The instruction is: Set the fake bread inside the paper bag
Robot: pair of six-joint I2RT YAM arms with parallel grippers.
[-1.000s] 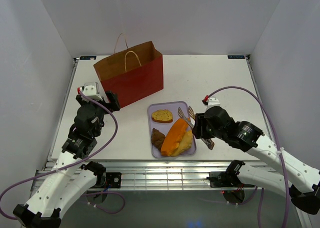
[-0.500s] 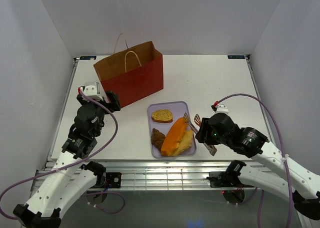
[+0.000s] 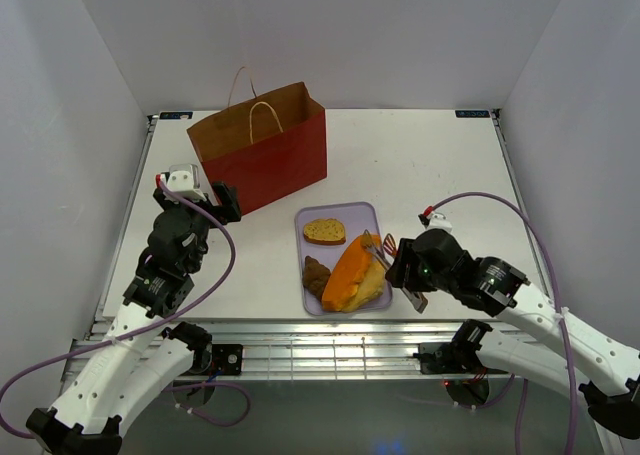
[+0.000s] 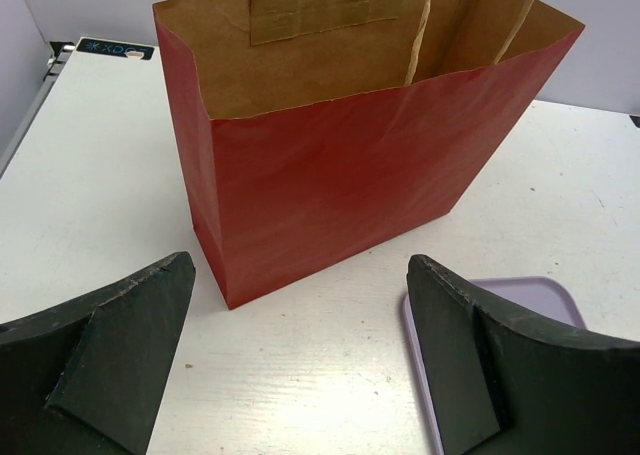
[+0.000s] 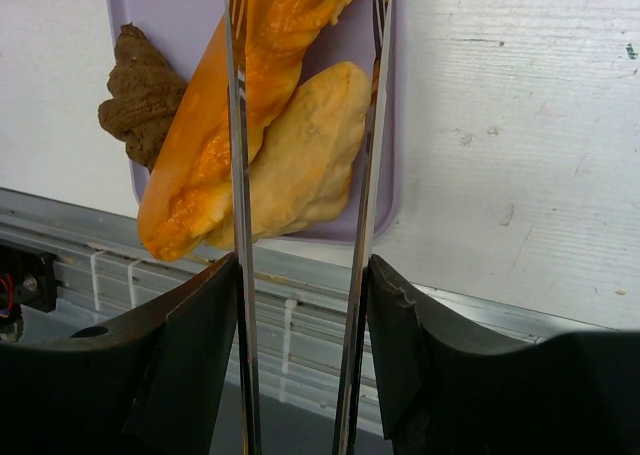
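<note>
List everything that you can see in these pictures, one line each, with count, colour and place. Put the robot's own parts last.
paper bag: one, red outside, brown inside, upright at the table's far left
table: one, white, under everything
tray: one, lavender, near middle of the table
toast slice: one, tan, far end of the tray
dark piece: one, dark brown, tray's left side
long loaf: one, orange, slanting across the tray
pale piece: one, yellow-tan, tray's near right corner, against the loaf
metal tongs: one, silver, arms apart over the loaf
left gripper: one, black fingers open, facing the bag
right gripper: one, black fingers holding the tongs
</note>
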